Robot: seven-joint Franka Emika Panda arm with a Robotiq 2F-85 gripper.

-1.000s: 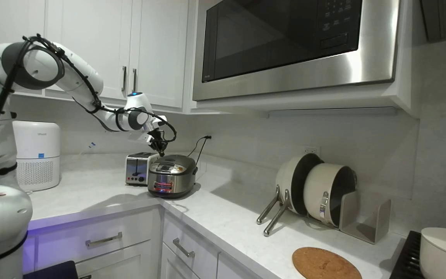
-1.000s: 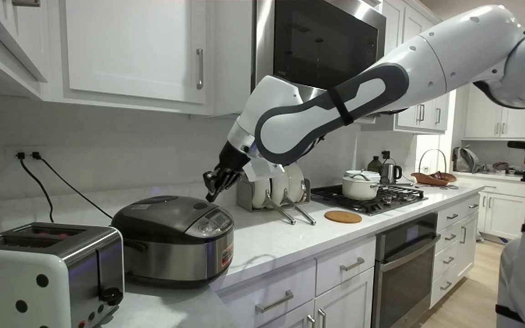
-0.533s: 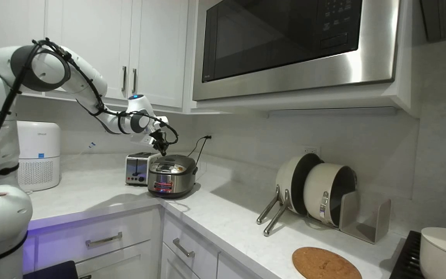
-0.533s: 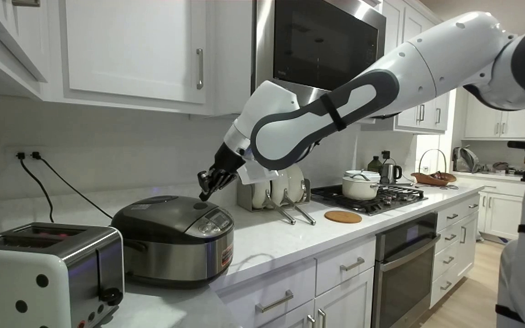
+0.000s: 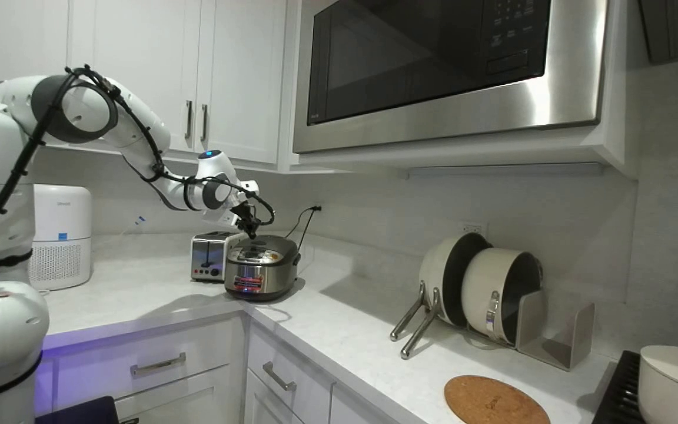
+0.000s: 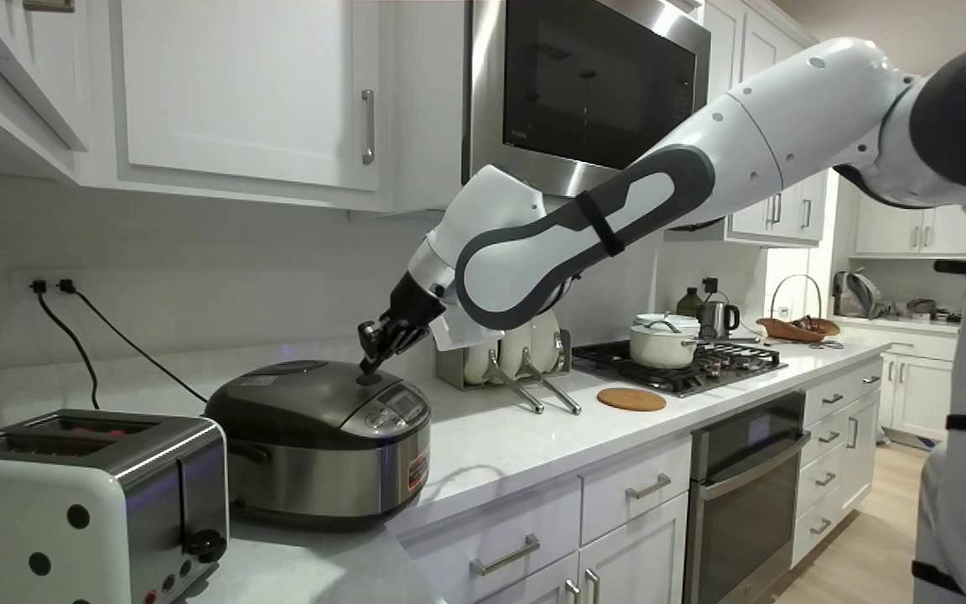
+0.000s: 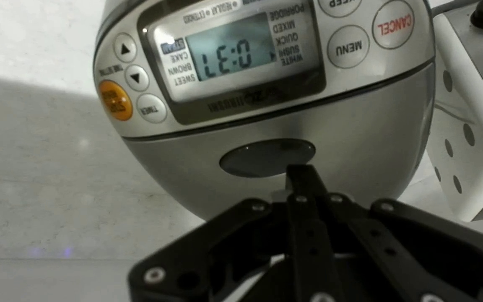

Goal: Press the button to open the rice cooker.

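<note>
The rice cooker (image 5: 274, 274) stands on the counter with its dark lid closed; it also shows in an exterior view (image 6: 307, 482) and in the wrist view (image 7: 363, 130). A dark oval button (image 7: 267, 157) sits on the lid behind the display panel (image 7: 233, 48). My gripper (image 7: 300, 170) is shut and empty, fingers together. Its tip overlaps the edge of the oval button in the wrist view. In an exterior view the gripper tip (image 6: 367, 366) is right over the button; I cannot tell if it touches. The gripper also shows above the lid in an exterior view (image 5: 251, 233).
A silver toaster with a dotted white side (image 6: 38, 512) stands close beside the cooker. Black cords (image 6: 135, 348) run from the wall behind it. A pan rack (image 5: 557, 347), a cork mat (image 5: 495, 400) and a stove (image 6: 693, 369) lie further along the counter.
The arm has lowered slightly, and my gripper has moved a little in an exterior view from close beside the oval button to right over it. The cooker has not moved and its lid stays closed.
</note>
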